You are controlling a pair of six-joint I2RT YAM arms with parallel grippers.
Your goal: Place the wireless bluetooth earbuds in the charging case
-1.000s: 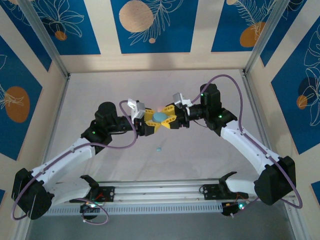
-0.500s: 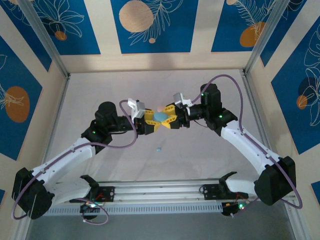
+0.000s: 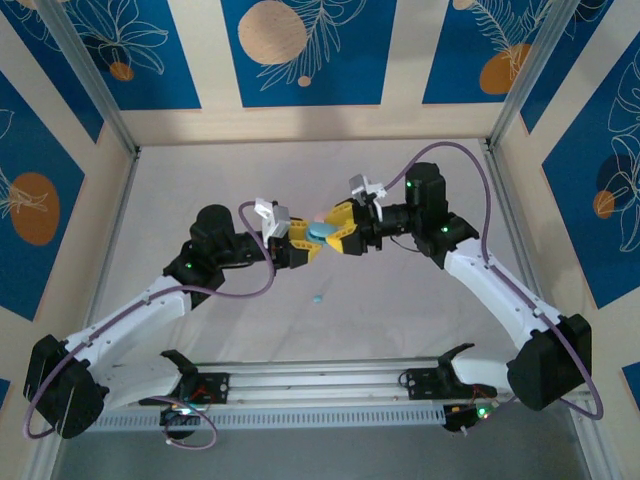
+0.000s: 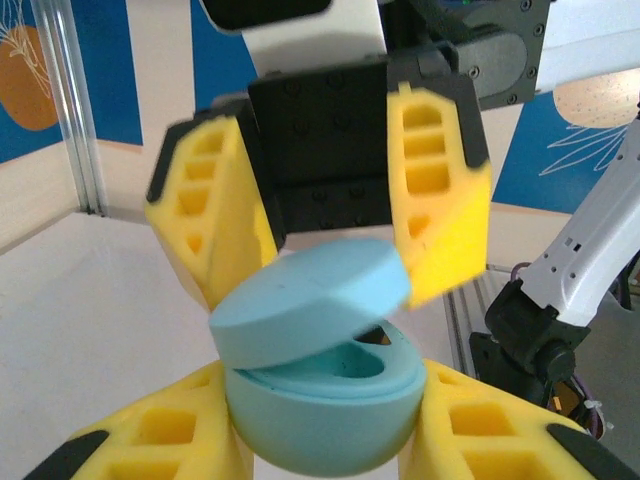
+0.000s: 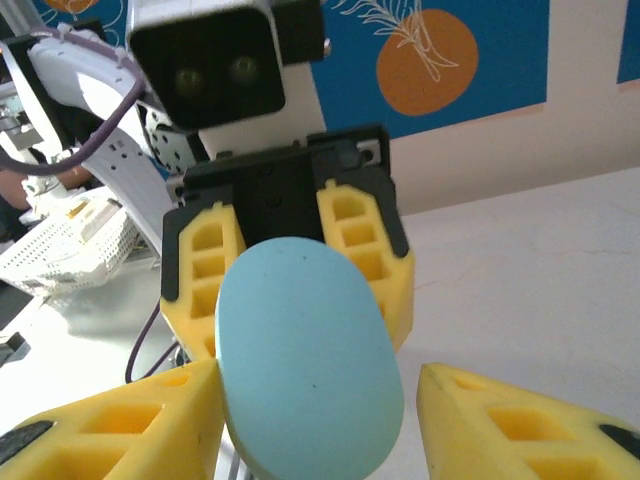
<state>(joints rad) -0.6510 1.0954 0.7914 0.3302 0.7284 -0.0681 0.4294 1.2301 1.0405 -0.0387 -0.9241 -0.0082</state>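
Above the middle of the worktop (image 3: 400,320) the two arms meet tip to tip, with a light blue charging case (image 3: 322,232) held off the surface between them. The left claw (image 4: 320,440) is closed on the lower half of the case, one yellow finger pressed against each side of the rounded base. The lid (image 4: 310,300) is partly raised and tilted, leaving a narrow gap through which moulded hollows show inside; whether anything sits in them cannot be told. The right claw (image 5: 310,400) faces the left one with its fingers spread to either side of the lid. In the right wrist view one finger lies against the lid's edge, while the other stands clear of it with bare worktop showing between them, so this claw is open and grips nothing. One small light blue earbud (image 3: 318,298) lies alone on the worktop, nearer the arm bases than the case and apart from both claws.
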